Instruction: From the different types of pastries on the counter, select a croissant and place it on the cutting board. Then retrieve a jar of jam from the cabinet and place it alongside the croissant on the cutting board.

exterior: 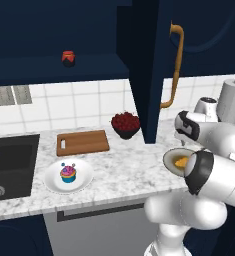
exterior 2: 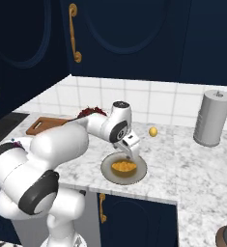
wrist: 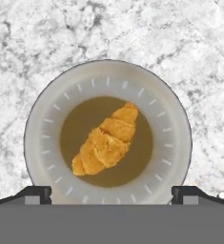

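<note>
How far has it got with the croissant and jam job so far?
Nothing looks done yet: the cutting board lies bare. In hand: the open end effector hangs right above the croissant, which lies on its plate, not gripped. Left: carry the croissant to the board, then bring the jar of jam down from the cabinet shelf beside it.

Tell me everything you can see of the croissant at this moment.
The croissant is a small golden-orange crescent with ridged segments, baked-looking and whole. It lies flat, diagonal in the hand view, in the brown centre of a round grey-rimmed plate on the counter. Only the plate touches it; the open gripper hangs above, fingers apart.
</note>
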